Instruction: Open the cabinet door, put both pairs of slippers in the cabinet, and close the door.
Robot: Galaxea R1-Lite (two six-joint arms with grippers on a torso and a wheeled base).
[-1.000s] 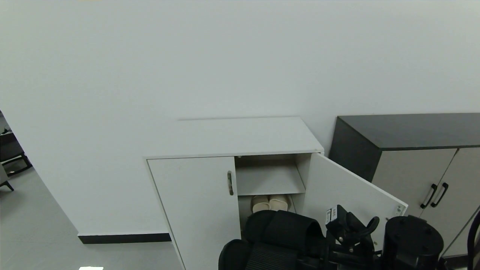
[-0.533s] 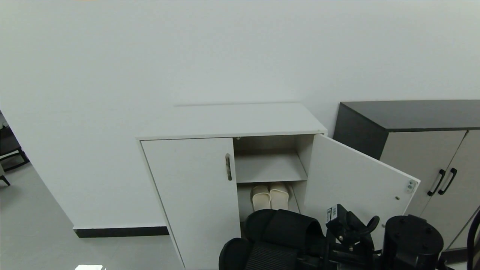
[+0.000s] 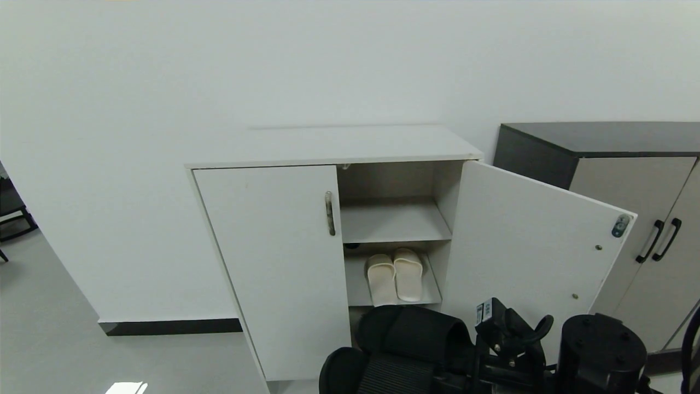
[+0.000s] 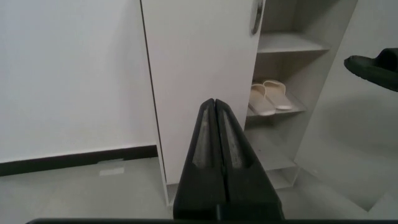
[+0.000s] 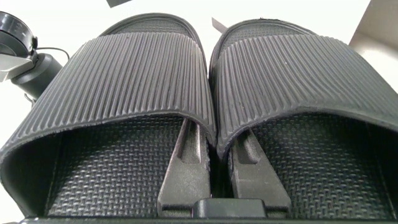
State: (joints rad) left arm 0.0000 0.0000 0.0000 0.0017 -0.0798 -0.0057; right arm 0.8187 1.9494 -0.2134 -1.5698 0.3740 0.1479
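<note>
The white cabinet (image 3: 328, 145) stands against the wall, its left door (image 3: 273, 262) closed and its right door (image 3: 525, 241) swung wide open. A pair of white slippers (image 3: 395, 276) lies side by side on the middle shelf, also seen as white slippers (image 4: 270, 98) from the left wrist. The black slippers (image 3: 410, 339) hang low in front of the opening. My right gripper (image 5: 214, 168) is shut on the black slippers (image 5: 155, 81), pinching their inner walls together. My left gripper (image 4: 215, 109) is shut and holds nothing, in front of the closed door.
A grey cabinet with a dark top (image 3: 601, 137) and black handles (image 3: 659, 241) stands just right of the open door. A black skirting strip (image 3: 169, 326) runs along the wall. Open floor lies to the left, with chair legs (image 3: 11, 219) at the far left edge.
The head camera has shifted, so the cabinet sits higher in the picture and more of the slipper shelf shows. The black slippers keep their place at the bottom of the view.
</note>
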